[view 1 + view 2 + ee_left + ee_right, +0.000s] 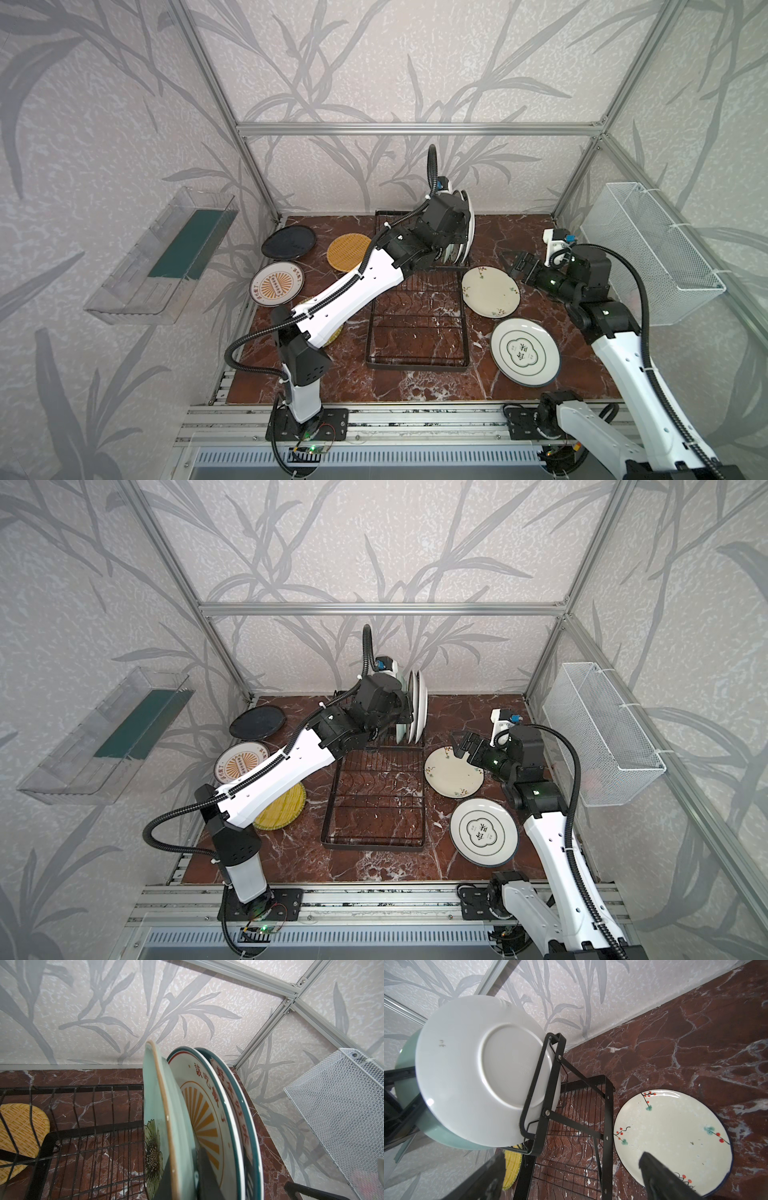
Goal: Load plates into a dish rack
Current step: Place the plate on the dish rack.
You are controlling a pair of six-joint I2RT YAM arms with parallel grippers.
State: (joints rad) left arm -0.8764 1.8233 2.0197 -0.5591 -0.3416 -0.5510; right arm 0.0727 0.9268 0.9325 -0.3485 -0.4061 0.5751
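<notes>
Pale teal plate [158, 1105] fills the left wrist view, standing on edge, and the left gripper [185, 1163] is clamped on its rim, one dark finger on each face. The plate stands at the raised slotted end of the dish rack [417, 366], at the far side of the table. Close beside it stand two more: a sunburst plate [205, 1122], then a lettered-rim plate [233, 1088], all three upright and tightly spaced. Whether the teal plate's lower edge is seated in a slot cannot be told, because the fingers and the arm hide it.

Over on the right, the right gripper [508, 267] hangs with its jaws spread wide and grips nothing. It sits near the far rim of the cream floral plate [490, 291], which lies flat on the marble tabletop [540, 232] just beside the rack. Nearer the front lies the dark-emblem plate [524, 352], also flat.

On the rack's other side lie a black plate [288, 243], an orange woven plate [348, 251] and a second sunburst plate [276, 284]. A yellow woven plate [282, 810] is half hidden under the left arm. Out on the walls hang the white mesh basket [652, 249] and the clear bin [162, 257].
</notes>
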